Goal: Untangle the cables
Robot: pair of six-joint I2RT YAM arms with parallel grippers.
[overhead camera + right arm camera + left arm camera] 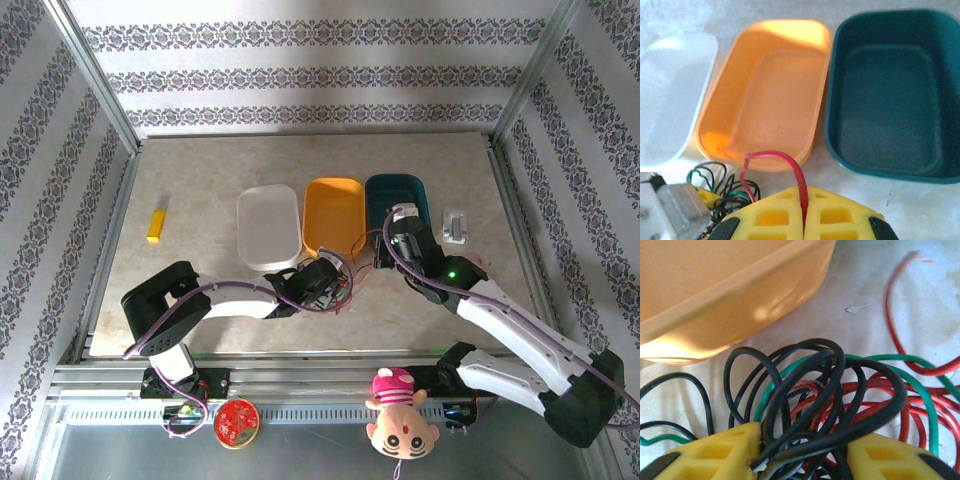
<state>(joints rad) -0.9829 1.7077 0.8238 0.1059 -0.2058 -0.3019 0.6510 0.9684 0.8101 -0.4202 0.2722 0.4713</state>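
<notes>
While both arms reach toward the middle of the table [200, 300], I see the cables [338, 282] heaped at 6 o'clock of the orange tray [333, 212], close to its near wall. The left gripper [322, 285] sits in that heap. Its yellow fingers [725, 452] stand partly open, closing around a bunch of black strands, with green and red loops piled just behind.

At 3 o'clock of the heap, the right gripper [385, 252] has its jaws pressed together on a red cable [790, 162] that arches up out of the fingertips and drops toward the tangle.

At 12 o'clock ahead of the right gripper, the orange tray and the teal tray [395, 195] stand side by side across the way. A white tray [268, 225] is at 10 o'clock. A yellow block [156, 225] lies well apart at 9 o'clock.
</notes>
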